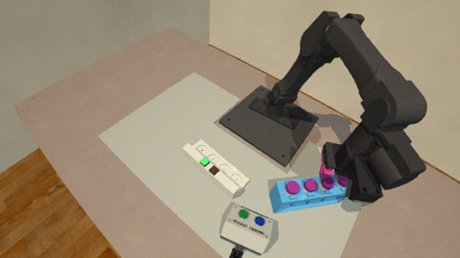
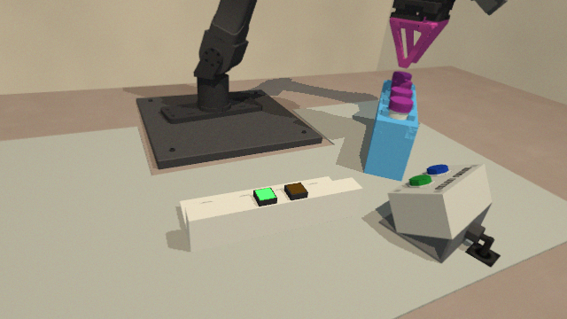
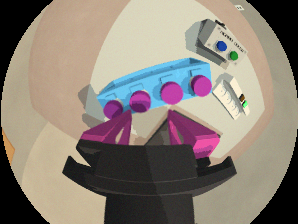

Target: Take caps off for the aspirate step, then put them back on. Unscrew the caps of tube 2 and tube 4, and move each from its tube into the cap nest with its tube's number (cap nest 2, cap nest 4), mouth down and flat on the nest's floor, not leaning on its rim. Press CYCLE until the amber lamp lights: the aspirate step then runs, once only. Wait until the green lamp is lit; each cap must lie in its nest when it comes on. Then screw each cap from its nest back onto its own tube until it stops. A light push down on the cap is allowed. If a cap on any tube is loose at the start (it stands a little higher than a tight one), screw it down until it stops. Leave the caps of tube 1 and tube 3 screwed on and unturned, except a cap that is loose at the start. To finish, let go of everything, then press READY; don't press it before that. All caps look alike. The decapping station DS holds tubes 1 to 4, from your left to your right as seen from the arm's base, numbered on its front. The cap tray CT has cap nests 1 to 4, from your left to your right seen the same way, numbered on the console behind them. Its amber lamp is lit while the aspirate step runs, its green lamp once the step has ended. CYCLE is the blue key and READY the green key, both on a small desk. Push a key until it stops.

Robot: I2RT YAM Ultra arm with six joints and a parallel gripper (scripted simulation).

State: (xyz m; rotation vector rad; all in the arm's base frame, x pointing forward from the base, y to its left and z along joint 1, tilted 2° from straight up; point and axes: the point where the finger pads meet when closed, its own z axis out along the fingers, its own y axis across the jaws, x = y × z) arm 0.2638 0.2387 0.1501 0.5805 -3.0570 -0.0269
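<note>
The blue decapping station (image 1: 308,194) holds four tubes, each with a purple cap on top; the caps show in a row in the wrist view (image 3: 156,96). My gripper (image 2: 409,62) with magenta fingers hangs a short way above the far end of the row (image 2: 402,79). It is open and nothing is between the fingers. The white cap tray (image 1: 216,167) has empty nests. Its green lamp (image 2: 265,196) is lit and its amber lamp (image 2: 296,190) is dark.
The small key desk (image 1: 249,227) stands in front of the station, with the green key (image 2: 420,180) and the blue key (image 2: 438,168) on top. The arm's dark base plate (image 1: 268,127) lies behind the tray.
</note>
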